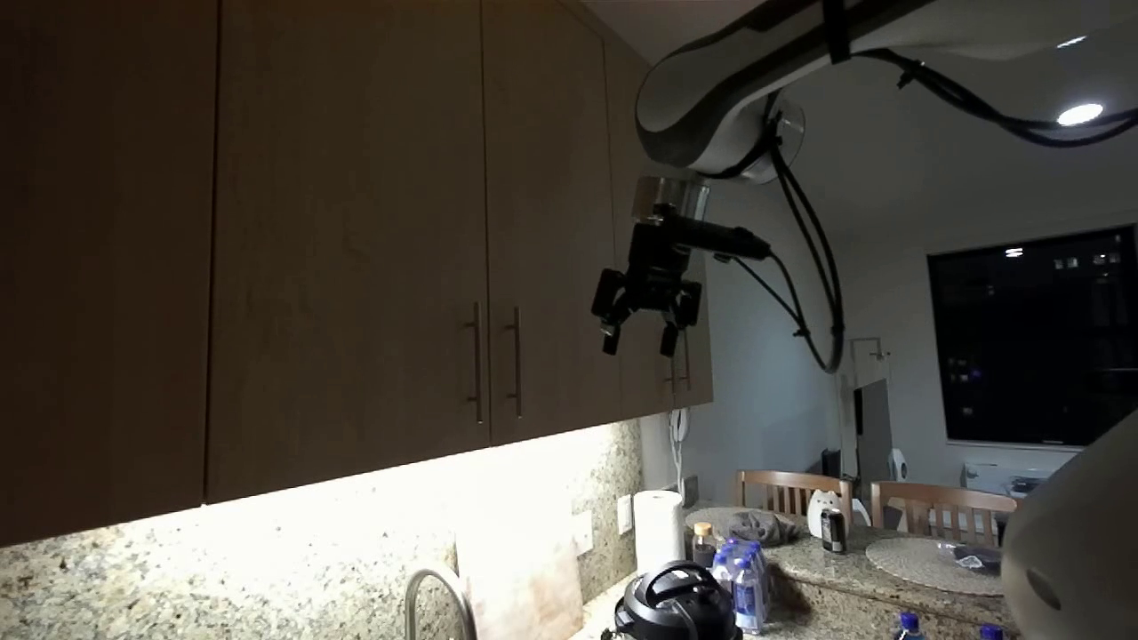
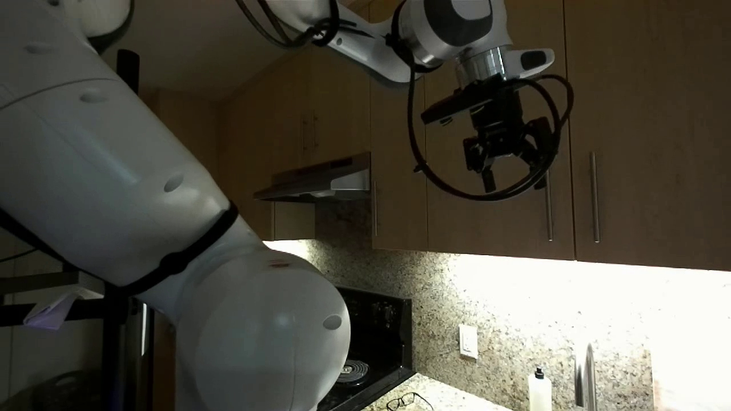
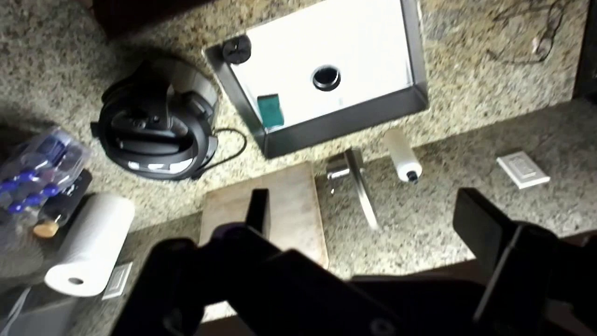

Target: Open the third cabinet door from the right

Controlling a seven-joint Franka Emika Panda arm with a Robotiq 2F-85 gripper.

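The third cabinet door from the right (image 1: 556, 196) is a tall flat light-brown door, flush with its neighbours in both exterior views (image 2: 651, 125). Its slim vertical bar handle (image 1: 517, 363) is low on its left edge; the handle also shows in an exterior view (image 2: 594, 197). The wider door beside it (image 1: 356, 222) has its handle (image 1: 477, 363) low on its right edge. My gripper (image 1: 640, 342) points down in front of the cabinets, apart from both handles. In the wrist view its fingers (image 3: 366, 214) are wide apart with nothing between them. No handle shows in the wrist view.
Below are a sink (image 3: 340, 112), a faucet (image 3: 361, 191), a black cooker (image 3: 156, 126), a paper towel roll (image 3: 91, 247) and a soap bottle (image 3: 403, 156). A range hood (image 2: 325, 180) juts out farther along. Bottled water (image 1: 742, 578) stands on the counter.
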